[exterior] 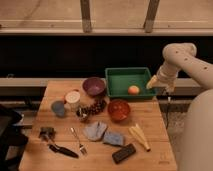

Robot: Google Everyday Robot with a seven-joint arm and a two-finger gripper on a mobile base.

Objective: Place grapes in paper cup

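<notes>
Black bar [123,153] nearest, grapes [95,107] well apart from claw [162,87] beside tray [120,80]

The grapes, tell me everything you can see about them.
The grapes are a small bunch of dark reddish-purple round fruit, lying diagonally on the wooden table. They sit right of the paper cup, below the purple bowl, left of the red bowl; their lower end seems to touch a small metal cup. The tool hangs apart from them, at the right edge of the green tray.
</notes>
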